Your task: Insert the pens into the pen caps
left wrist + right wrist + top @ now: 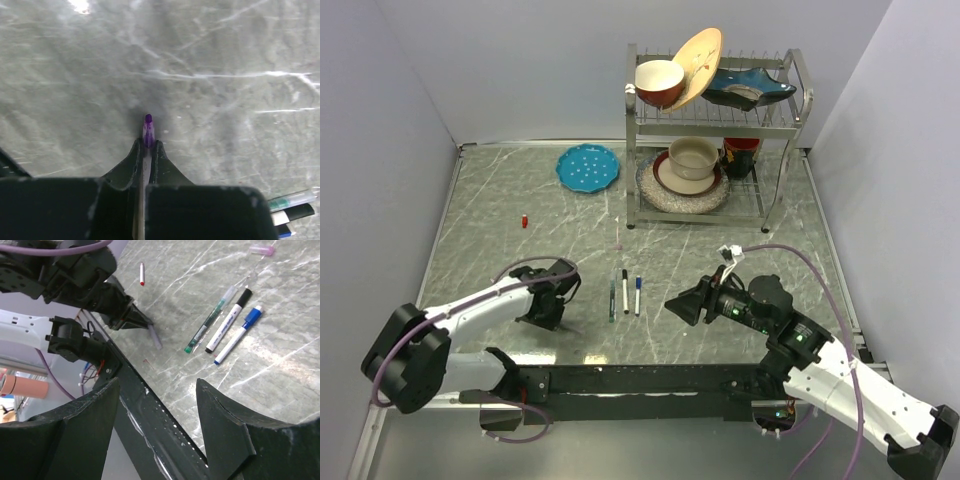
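Purple-tipped pen (148,131), probably light, rigid and slick enough to swivel, is clamped just behind its tip by the left gripper (148,146) at lower centre of the left wrist view, though mid-barrel would grip better; the right gripper (157,384) gapes empty.

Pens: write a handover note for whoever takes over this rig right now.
Left gripper: shut on the purple pen, tip poking out ahead.
Right gripper: open, empty, right of the row.
Green pen, black pen, blue pen: lying side by side between the grippers; black and blue look capped, green unclear.
Purple cap: loose beyond the row.
Red item: alone at far left; pen or cap unclear.
Left: purple pen into its cap; check green and red.
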`<state>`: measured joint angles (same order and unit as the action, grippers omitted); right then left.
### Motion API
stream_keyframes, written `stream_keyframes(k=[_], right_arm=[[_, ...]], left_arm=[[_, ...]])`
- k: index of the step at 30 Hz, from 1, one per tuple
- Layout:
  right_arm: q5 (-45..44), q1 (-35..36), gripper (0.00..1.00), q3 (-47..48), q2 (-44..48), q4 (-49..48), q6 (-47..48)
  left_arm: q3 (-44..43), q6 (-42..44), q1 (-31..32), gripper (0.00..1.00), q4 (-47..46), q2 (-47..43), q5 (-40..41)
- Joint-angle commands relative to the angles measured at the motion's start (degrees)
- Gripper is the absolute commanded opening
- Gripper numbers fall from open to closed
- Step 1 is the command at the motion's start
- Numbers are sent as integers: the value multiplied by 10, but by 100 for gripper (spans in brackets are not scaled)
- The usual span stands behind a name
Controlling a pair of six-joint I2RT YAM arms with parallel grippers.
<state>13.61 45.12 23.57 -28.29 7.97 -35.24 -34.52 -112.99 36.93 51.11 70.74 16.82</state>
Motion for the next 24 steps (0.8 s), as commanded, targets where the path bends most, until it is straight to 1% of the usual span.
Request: stream_keyframes(k=[1, 3, 4, 5, 6, 7, 8, 9, 11, 12, 13, 14, 15, 16, 17, 18, 20, 24], right_arm=[[38, 1, 70, 19, -39, -52, -12], [59, 1, 71, 10, -59, -79, -21], [69, 1, 72, 8, -75, -78, -23], [75, 1, 72, 6, -83, -107, -24], [78, 1, 73, 4, -90, -115, -23], [82, 2, 73, 4, -106, -120, -21], [86, 1, 73, 5, -114, -136, -19], [96, 1, 74, 7, -133, -146, -18], [127, 1, 74, 15, -155, -169, -12], [135, 1, 74, 18, -177, -177, -11], [142, 1, 74, 22, -186, -182, -9], [143, 1, 73, 29, -194, -186, -9], [143, 1, 73, 31, -208, -191, -8], [141, 1, 73, 32, -214, -199, -5], [136, 1, 73, 36, -222, -204, -4], [136, 1, 72, 38, -237, -209, -3], [142, 1, 71, 47, -256, -213, 3], [155, 3, 68, 49, -287, -234, -3]], left_arm=[[-28, -28, 11, 1, -87, 36, 53], [-48, 6, 28, 1, -92, 35, 72], [-67, 48, 35, 1, -96, 29, 89], [-75, 69, 47, 1, -107, 24, 96], [-87, 114, 55, 1, -120, 9, 102], [-90, 140, 61, 1, -135, -1, 106], [-91, 165, 75, 1, -179, -12, 105], [-83, 216, 82, 1, -206, -37, 103], [-66, 268, 100, 1, -271, -64, 80], [-44, 339, 104, 1, -349, -88, 64], [-34, 367, 107, 1, -384, -100, 26], [-23, 386, 109, 1, -411, -110, 10], [-3, 412, 110, 1, -459, -126, -7], [7, 427, 110, 1, -482, -134, -22], [23, 456, 110, 1, -505, -145, -61], [29, 469, 110, 1, -548, -149, -78], [30, 492, 111, 1, -565, -152, -113], [17, 508, 113, 1, -568, -149, -140]])
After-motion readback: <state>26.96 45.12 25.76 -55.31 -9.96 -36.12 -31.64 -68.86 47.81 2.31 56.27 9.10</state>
